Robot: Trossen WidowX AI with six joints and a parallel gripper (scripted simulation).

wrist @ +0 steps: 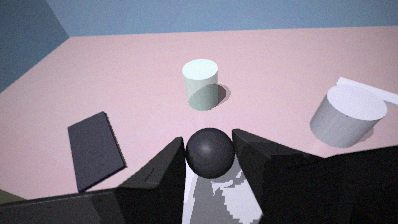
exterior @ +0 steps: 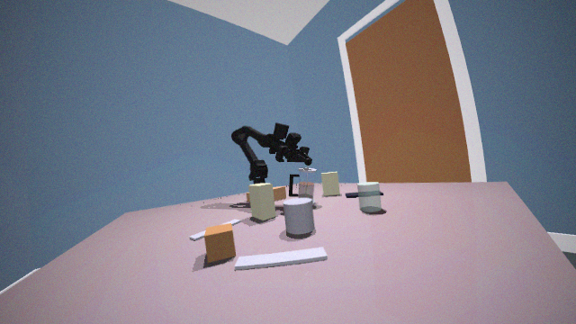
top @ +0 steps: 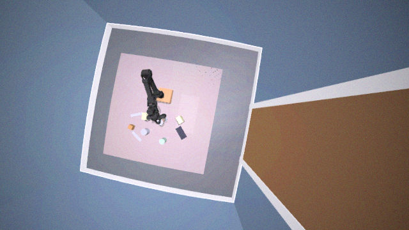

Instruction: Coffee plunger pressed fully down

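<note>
The coffee press (exterior: 306, 193) (top: 162, 122) (wrist: 242, 202) stands upright, with a clear body, a black side handle (exterior: 291, 185) and a pale lid (exterior: 307, 169). The black round plunger knob (wrist: 210, 153) sits close above the lid, with only a small gap showing in the exterior view. My gripper (wrist: 207, 139) (exterior: 308, 160) (top: 158, 121) is shut on the knob, with one finger against each side of it. The rod under the knob is hidden in the wrist view.
A grey cylinder (top: 144, 131) (exterior: 299, 217) (wrist: 349, 117), a pale green cylinder (top: 162, 141) (exterior: 369, 198) (wrist: 201, 86), a dark slab (top: 181, 133) (wrist: 96, 151) and two yellow blocks (exterior: 262, 202) (exterior: 330, 184) stand around the press. An orange cube (top: 131, 127) (exterior: 220, 243) lies farther off.
</note>
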